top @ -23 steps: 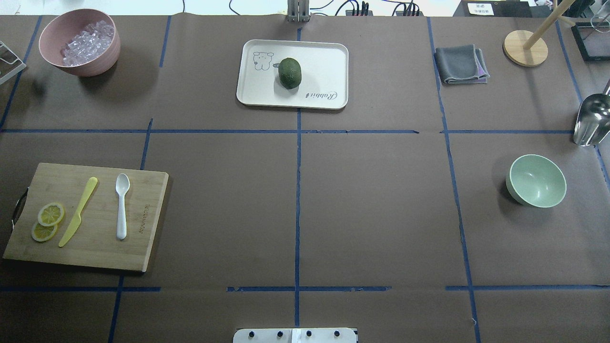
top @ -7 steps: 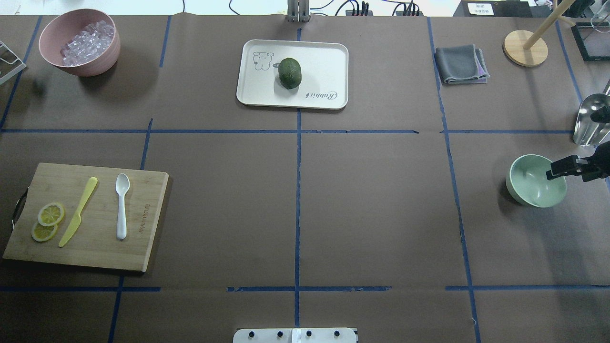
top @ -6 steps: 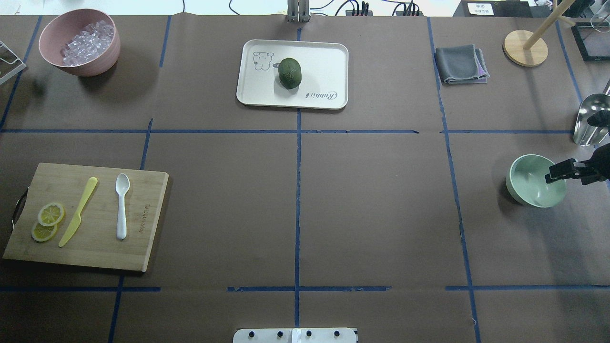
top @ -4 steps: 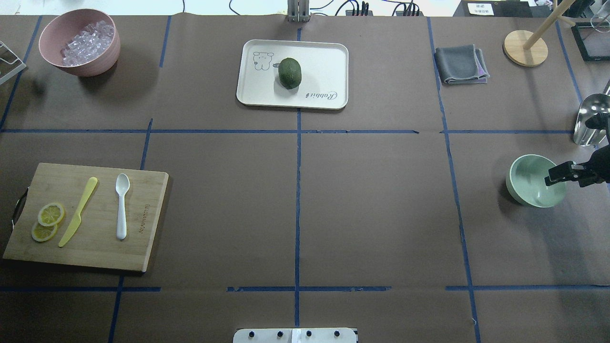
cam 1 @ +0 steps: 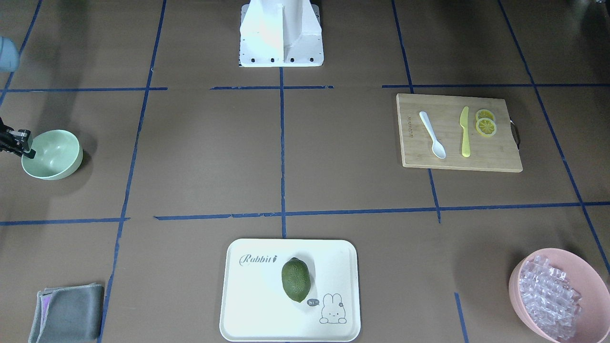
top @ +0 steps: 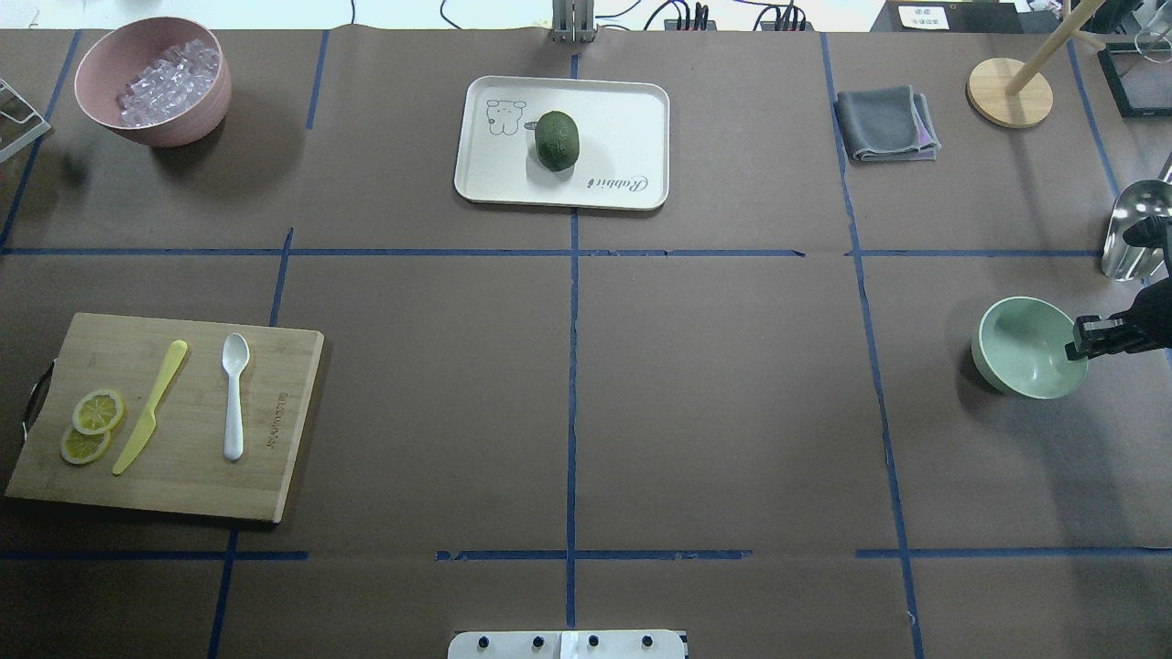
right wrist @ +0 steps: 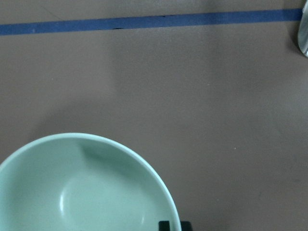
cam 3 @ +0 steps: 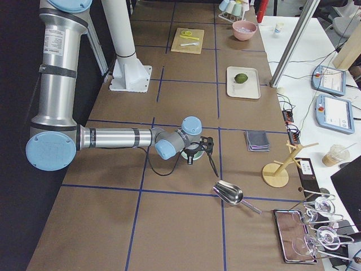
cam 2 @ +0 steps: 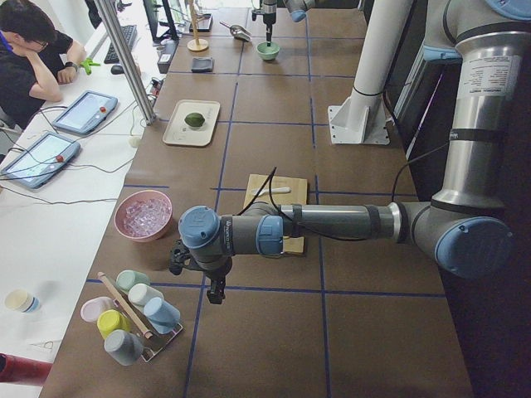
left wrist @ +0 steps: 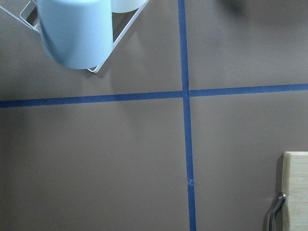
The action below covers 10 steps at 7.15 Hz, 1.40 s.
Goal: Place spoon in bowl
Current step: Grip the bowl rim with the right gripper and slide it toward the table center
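The white spoon [top: 234,395] lies on the wooden cutting board [top: 183,485] at the left, scoop pointing away from me; it also shows in the front view [cam 1: 432,135]. The mint-green bowl [top: 1025,348] stands at the right, empty. My right gripper [top: 1088,337] is at the bowl's right rim and is closing on it, still empty. The right wrist view shows the bowl [right wrist: 82,192] with two dark fingertips [right wrist: 174,225], one on each side of its rim. My left gripper [cam 2: 216,292] hangs over bare table left of the board; I cannot tell whether it is open or shut.
A yellow knife [top: 151,405] and lemon slices [top: 92,426] share the board. A pink bowl of clear cubes [top: 151,82], a white tray [top: 632,110] with a green fruit [top: 557,140], a grey cloth [top: 884,124], a metal scoop [top: 1135,229], a cup rack [cam 2: 133,319].
My right gripper came in from the right edge over the bowl. In the last half second its tip drew back rightward to the bowl's right rim. Spoon and bowl have not moved.
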Available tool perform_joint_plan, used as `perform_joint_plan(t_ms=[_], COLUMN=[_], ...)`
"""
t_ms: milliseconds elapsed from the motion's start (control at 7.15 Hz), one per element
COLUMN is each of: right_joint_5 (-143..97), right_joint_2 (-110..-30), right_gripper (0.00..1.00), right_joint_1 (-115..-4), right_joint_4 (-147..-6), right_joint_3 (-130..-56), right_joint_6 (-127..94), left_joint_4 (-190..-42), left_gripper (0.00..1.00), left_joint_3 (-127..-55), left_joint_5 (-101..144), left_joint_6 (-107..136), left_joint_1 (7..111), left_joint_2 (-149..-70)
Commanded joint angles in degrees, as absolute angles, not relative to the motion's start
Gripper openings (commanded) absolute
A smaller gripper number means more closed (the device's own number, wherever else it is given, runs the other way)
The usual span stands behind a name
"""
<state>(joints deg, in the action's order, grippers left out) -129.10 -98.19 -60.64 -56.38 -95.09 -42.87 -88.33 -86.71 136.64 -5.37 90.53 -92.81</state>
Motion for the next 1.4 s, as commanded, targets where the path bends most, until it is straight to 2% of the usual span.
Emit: perform_joint_plan(t_ms=[0, 280, 420, 699, 839, 979, 1259], right_joint_5=[-130.77, -132.19, -130.80, -118.99, -110.48, -105.87, -103.11], right_joint_2=[-99.57, -95.65, -90.40, -70.15, -64.13, -58.42, -55.46], right_gripper=[0.00, 0.00, 0.00, 0.00, 0.00, 0.00, 0.00], right_joint_1=[-60.73, -58.90, -53.23, -42.34, -32.88, -29.04, -25.41], right_joint_4=[-56.34, -58.69, -65.50, -88.66, -90.33, -90.26, -90.09], right_joint_3=[-104.61, -113.35, -116.34, -117.94, -115.95, -110.97, -105.31], right_joint_6=[-50.12, -63.04, -66.76, -73.53, -81.57, -85.57, -86.74], left_joint_4=[-88.33, -88.33, -88.33, -88.33, -88.33, -88.33, -88.33], left_gripper=[1.00, 1.00, 1.00, 1.00, 1.00, 1.00, 1.00], left_joint_3=[-86.84, -86.57, -86.49, -86.40, -86.40, -86.40, -86.48], left_joint_5=[136.67, 136.58, 136.58, 136.67, 136.67, 136.67, 136.58], left_joint_6=[-5.27, -5.10, -5.10, -5.10, -5.10, -5.10, -5.10], left_joint_1=[90.53, 90.44, 90.44, 90.44, 90.44, 90.35, 90.35], left_joint_2=[-92.81, -92.81, -92.81, -92.73, -92.72, -92.72, -92.72])
